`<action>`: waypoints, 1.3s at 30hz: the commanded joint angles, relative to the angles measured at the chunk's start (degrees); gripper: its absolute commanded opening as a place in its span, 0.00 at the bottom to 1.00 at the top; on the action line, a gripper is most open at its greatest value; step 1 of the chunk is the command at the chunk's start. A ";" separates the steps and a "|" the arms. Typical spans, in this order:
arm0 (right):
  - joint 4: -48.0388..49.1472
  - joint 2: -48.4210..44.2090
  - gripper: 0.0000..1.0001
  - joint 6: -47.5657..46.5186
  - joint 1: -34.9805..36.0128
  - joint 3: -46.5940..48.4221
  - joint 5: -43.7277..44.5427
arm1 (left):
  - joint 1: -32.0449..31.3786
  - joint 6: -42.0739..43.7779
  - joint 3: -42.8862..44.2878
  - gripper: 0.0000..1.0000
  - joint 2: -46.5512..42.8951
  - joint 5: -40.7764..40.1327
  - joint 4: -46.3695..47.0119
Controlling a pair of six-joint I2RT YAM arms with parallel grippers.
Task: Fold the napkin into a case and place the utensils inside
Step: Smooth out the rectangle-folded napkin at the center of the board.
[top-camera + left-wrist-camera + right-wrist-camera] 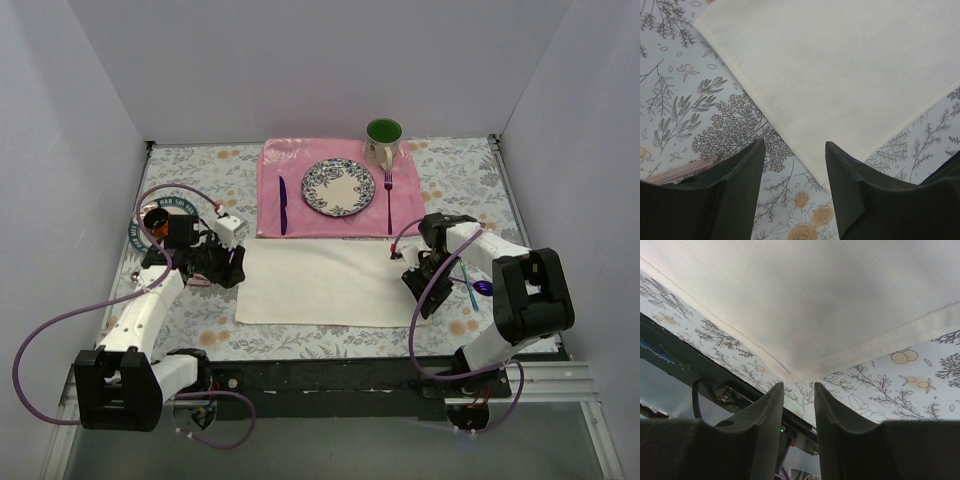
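From above, one napkin [325,282] lies flat on the table [190,170] between two arms. One placemat [300,215] holds one plate [338,187], mug [383,140], knife [282,205] and fork [389,195]. The utensils [478,287] lie by the right arm.
Left wrist: the left end effector [795,150] is spread and empty by a napkin corner.
Right wrist: the right end effector [799,390] is parted and empty by another corner

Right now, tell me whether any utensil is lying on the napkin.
No: in the top view the napkin is bare, and the spoon lies on the table to its right.
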 commanded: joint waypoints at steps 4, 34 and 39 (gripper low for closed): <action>5.20 2.75 0.38 4.08 0.00 0.42 3.19 | -0.22 -9.80 -2.28 0.52 -4.39 -1.07 8.08; 0.20 3.54 0.01 2.77 0.00 5.43 -0.14 | -0.22 -10.15 -3.16 0.52 -4.31 -2.48 9.75; -1.56 1.34 0.01 1.98 0.00 5.78 0.20 | -0.22 -9.54 -3.25 0.52 -3.96 -2.39 9.75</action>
